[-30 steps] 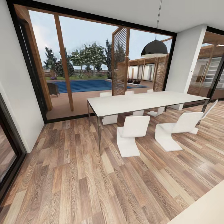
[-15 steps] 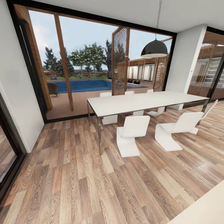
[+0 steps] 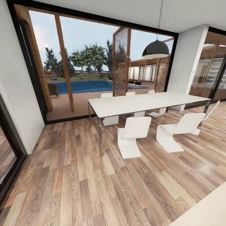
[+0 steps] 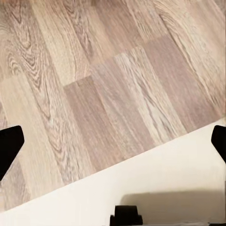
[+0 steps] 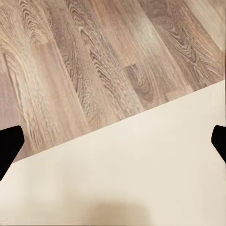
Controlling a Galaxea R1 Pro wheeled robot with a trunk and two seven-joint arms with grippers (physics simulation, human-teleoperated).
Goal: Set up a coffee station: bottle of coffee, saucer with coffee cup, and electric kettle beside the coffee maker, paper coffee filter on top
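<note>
Nothing has shifted since a second ago: the head view holds the same dining room, camera and furniture alike at rest. Our landmark is the long white dining table (image 3: 147, 102): white chairs (image 3: 133, 135) tuck in along its near side and far side, a black pendant lamp (image 3: 155, 49) hangs above its far end, a pool (image 3: 84, 85) lies beyond it through the big window, and wood floor (image 3: 78, 175) spreads in front. A pale cream surface (image 3: 207, 212) cuts in well short of that table, down by the robot.

Both wrist views look over that cream edge onto floorboards. Left gripper (image 4: 113, 146) and right gripper (image 5: 113, 146) each show dark fingers (image 4: 9, 143) spread wide, holding nothing.

No coffee things or kitchen tabletop in sight, so my call is we're at the travel stage. Next: turn the base and find the kitchen.
</note>
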